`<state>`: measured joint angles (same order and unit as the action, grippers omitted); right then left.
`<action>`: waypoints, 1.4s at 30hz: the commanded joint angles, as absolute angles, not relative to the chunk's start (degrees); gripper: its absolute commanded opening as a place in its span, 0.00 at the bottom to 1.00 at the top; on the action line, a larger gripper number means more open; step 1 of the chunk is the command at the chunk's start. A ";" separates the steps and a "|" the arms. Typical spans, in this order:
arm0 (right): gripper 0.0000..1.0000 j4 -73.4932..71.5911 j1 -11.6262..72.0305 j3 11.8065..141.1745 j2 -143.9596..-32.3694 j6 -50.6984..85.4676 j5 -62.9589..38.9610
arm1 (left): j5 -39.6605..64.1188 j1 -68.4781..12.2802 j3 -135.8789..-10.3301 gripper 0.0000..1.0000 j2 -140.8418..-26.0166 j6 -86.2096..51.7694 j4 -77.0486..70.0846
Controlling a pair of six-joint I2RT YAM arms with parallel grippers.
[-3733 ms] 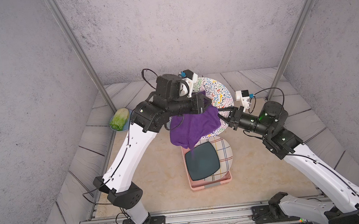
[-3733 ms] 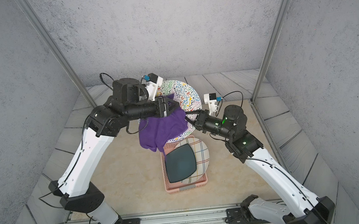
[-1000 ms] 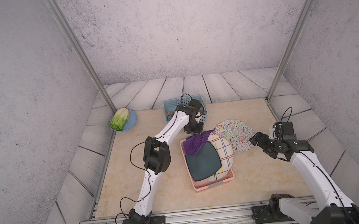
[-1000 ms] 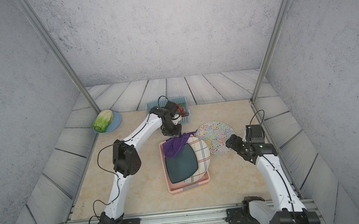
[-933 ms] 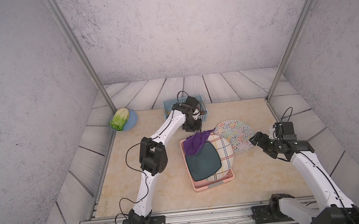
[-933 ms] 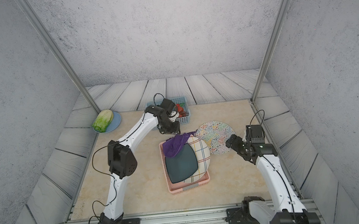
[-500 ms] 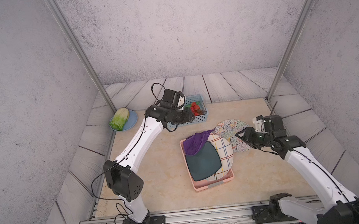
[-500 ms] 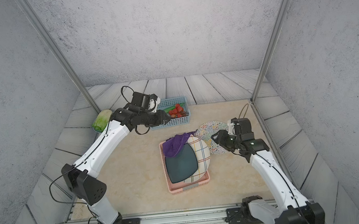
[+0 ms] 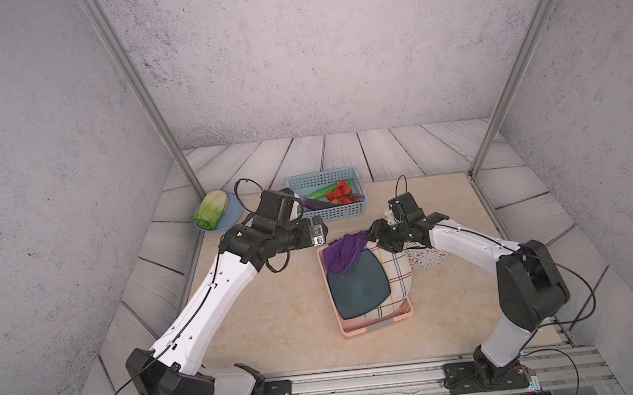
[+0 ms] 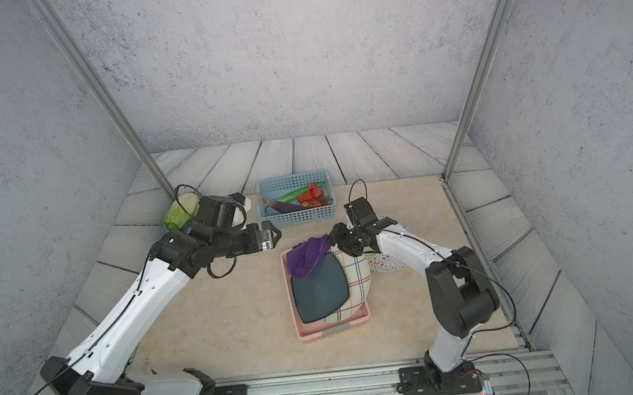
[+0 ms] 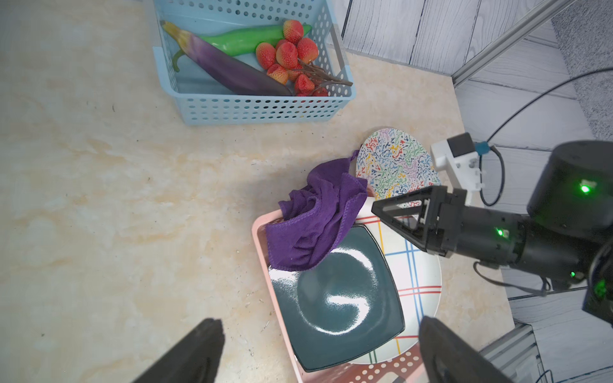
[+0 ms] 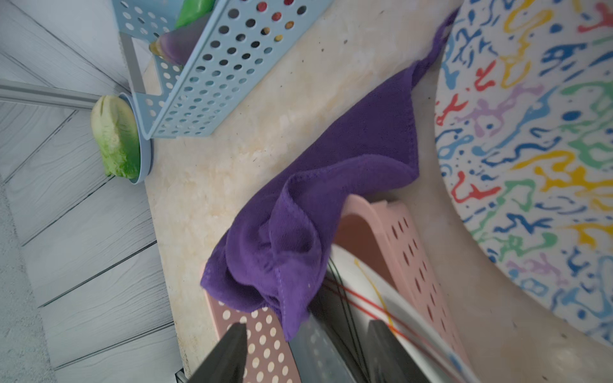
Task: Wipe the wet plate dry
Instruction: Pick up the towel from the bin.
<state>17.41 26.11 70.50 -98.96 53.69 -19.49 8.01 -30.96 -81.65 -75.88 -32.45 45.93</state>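
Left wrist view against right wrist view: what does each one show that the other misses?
Only the left wrist view shows the glossy face of the dark square plate. Only the right wrist view shows the lettuce on its blue dish. Both show the purple cloth draped over the rim of the pink rack, the squiggle-patterned plate and the blue basket.

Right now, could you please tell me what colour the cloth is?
The cloth is purple, clearest in the left wrist view.
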 commanded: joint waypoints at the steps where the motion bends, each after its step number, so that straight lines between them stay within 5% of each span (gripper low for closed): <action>1: 0.56 14.69 26.41 73.99 -103.28 53.91 -19.93 | 7.28 -30.76 -79.18 0.99 -73.98 -33.52 46.65; 8: 0.48 10.28 27.29 77.73 -110.39 57.11 -24.66 | 10.05 -30.68 -74.55 0.99 -70.98 -37.27 43.54; 16: 0.00 0.88 27.25 75.49 -109.54 59.93 -28.70 | 13.72 -29.69 -70.83 0.99 -66.82 -46.24 39.30; 24: 0.00 -15.10 27.20 73.16 -99.96 68.75 -35.44 | 19.42 -24.95 -67.98 0.99 -61.08 -58.80 29.74; 35: 0.00 -15.11 27.63 75.45 -82.78 79.03 -38.36 | 44.07 -24.94 -70.27 0.99 -71.74 -46.89 -1.50; 42: 0.00 -12.34 28.41 80.06 -77.89 82.92 -39.04 | 50.20 -28.44 -78.37 0.99 -79.54 -33.76 4.33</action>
